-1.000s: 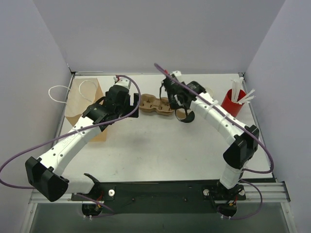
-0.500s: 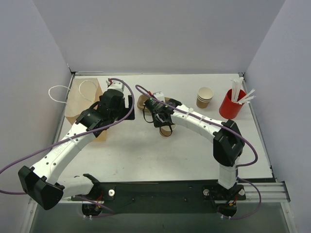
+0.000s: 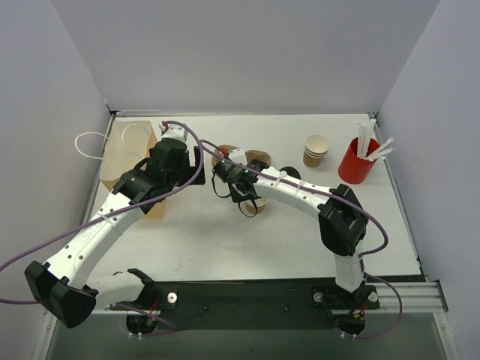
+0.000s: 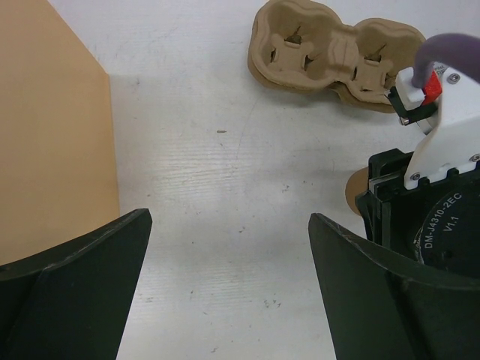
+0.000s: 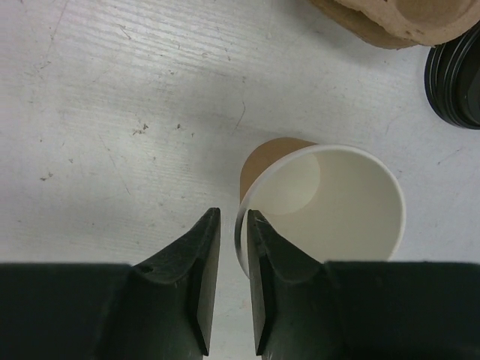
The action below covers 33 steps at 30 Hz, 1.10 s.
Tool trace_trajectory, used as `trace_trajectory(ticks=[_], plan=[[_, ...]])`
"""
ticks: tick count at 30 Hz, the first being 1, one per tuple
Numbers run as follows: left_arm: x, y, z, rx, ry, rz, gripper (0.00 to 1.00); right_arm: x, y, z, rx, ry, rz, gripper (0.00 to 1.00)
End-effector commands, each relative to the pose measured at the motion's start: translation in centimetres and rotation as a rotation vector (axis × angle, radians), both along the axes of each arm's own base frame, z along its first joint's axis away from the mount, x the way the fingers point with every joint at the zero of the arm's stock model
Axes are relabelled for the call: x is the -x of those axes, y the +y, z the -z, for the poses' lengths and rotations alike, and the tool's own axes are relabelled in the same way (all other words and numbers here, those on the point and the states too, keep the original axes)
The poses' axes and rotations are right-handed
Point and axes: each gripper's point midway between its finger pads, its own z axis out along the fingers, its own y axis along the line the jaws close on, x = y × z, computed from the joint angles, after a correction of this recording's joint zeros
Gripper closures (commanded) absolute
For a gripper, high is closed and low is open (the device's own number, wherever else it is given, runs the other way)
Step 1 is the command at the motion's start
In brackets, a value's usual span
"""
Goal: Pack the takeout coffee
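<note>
The takeout coffee cup (image 5: 330,202), tan outside and white inside, is empty and open-topped. My right gripper (image 5: 231,217) is slightly open around its rim, one finger inside the cup and one outside. In the top view the right gripper (image 3: 246,196) is at the cup (image 3: 259,201) just in front of the brown pulp carrier (image 3: 225,156), which the arm partly hides. The carrier's slots (image 4: 337,49) are empty. My left gripper (image 4: 229,292) is open and empty over bare table, left of the carrier (image 5: 405,19). In the top view the left gripper (image 3: 199,159) sits beside the paper bag.
A tan paper bag (image 3: 131,161) with white handles lies at the left, its edge also in the left wrist view (image 4: 52,127). A stack of tan cups (image 3: 316,150) and a red cup with white straws (image 3: 358,159) stand at the back right. Black lids (image 5: 457,82) lie beside the carrier.
My right arm has carried the cup left and nearer, from the carrier's right end to just in front of it. The left arm has shifted slightly.
</note>
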Motion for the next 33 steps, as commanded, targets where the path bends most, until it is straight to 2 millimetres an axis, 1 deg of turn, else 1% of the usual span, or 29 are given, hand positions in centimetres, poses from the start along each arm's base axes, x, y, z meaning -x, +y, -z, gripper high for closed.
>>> trace_trajectory(ticks=[1, 3, 4, 6, 7, 9, 13, 15, 16, 17, 18, 19, 21, 22, 24, 25, 27, 28, 29, 31, 32, 33], plan=[[-0.2, 0.4, -1.5, 0.027, -0.049, -0.013, 0.03, -0.5, 0.1, -1.2, -0.004, -0.044, 0.023, 0.75], [-0.2, 0.3, -1.6, 0.032, -0.052, -0.008, 0.03, -0.4, 0.2, -1.5, -0.011, -0.047, 0.020, 0.68], [-0.2, 0.3, -1.6, 0.033, -0.053, -0.007, 0.03, -0.4, 0.2, -1.8, -0.020, -0.049, 0.017, 0.63], [-0.2, 0.3, -1.7, 0.036, -0.055, -0.006, 0.03, -0.2, 0.3, -2.2, -0.038, -0.045, 0.016, 0.58], [-0.2, 0.3, -1.9, 0.037, -0.059, -0.007, 0.03, -0.2, 0.3, -2.8, -0.051, -0.050, 0.015, 0.55], [-0.2, 0.3, -2.2, 0.040, -0.064, -0.005, 0.03, -0.4, 0.4, -3.8, -0.080, -0.057, 0.014, 0.52], [-0.2, 0.2, -3.2, 0.051, -0.086, 0.007, 0.02, -0.9, 0.3, -7.0, -0.151, -0.088, 0.004, 0.49], [-0.2, 0.1, -3.5, 0.053, -0.092, 0.009, 0.03, -1.4, -0.1, -8.1, -0.179, -0.095, 0.013, 0.48], [-0.3, 0.2, -3.6, 0.051, -0.094, 0.010, 0.03, -1.4, -0.4, -9.2, -0.204, -0.106, 0.014, 0.47], [-0.3, 0.1, -3.8, 0.055, -0.099, 0.012, 0.03, -1.5, -0.6, -9.8, -0.218, -0.112, 0.016, 0.47], [-0.3, 0.1, -3.9, 0.057, -0.101, 0.013, 0.03, -1.7, -1.3, -10.3, -0.222, -0.121, 0.029, 0.47], [-0.3, 0.1, -3.9, 0.054, -0.099, 0.014, 0.02, -1.8, -2.0, -11.4, -0.235, -0.141, 0.037, 0.46], [-0.4, 0.1, -4.1, 0.056, -0.102, 0.016, 0.02, -2.5, -3.9, -12.0, -0.231, -0.165, 0.076, 0.46], [-0.4, 0.0, -3.9, 0.054, -0.099, 0.018, 0.03, -3.2, -6.0, -12.1, -0.227, -0.171, 0.118, 0.45], [-0.4, -0.1, -4.0, 0.057, -0.098, 0.023, 0.03, -4.3, -8.4, -12.0, -0.199, -0.187, 0.145, 0.43], [-0.5, -0.2, -3.9, 0.058, -0.095, 0.029, 0.03, -4.9, -10.2, -11.4, -0.172, -0.186, 0.177, 0.43], [-0.6, -0.3, -3.7, 0.058, -0.092, 0.030, 0.03, -5.8, -11.6, -11.1, -0.156, -0.206, 0.197, 0.40], [-0.6, -0.4, -3.6, 0.057, -0.088, 0.037, 0.03, -6.7, -13.2, -10.7, -0.152, -0.207, 0.231, 0.37], [-0.7, -0.4, -3.7, 0.057, -0.089, 0.035, 0.03, -7.2, -13.8, -9.7, -0.166, -0.200, 0.245, 0.36], [-0.8, -0.5, -3.6, 0.054, -0.085, 0.040, 0.03, -8.0, -14.5, -8.4, -0.207, -0.173, 0.259, 0.32], [-0.8, -0.5, -3.6, 0.054, -0.084, 0.039, 0.03, -8.9, -15.6, -7.7, -0.221, -0.175, 0.286, 0.31], [-0.8, -0.6, -3.5, 0.054, -0.082, 0.043, 0.03, -9.2, -15.8, -7.3, -0.229, -0.172, 0.288, 0.29]])
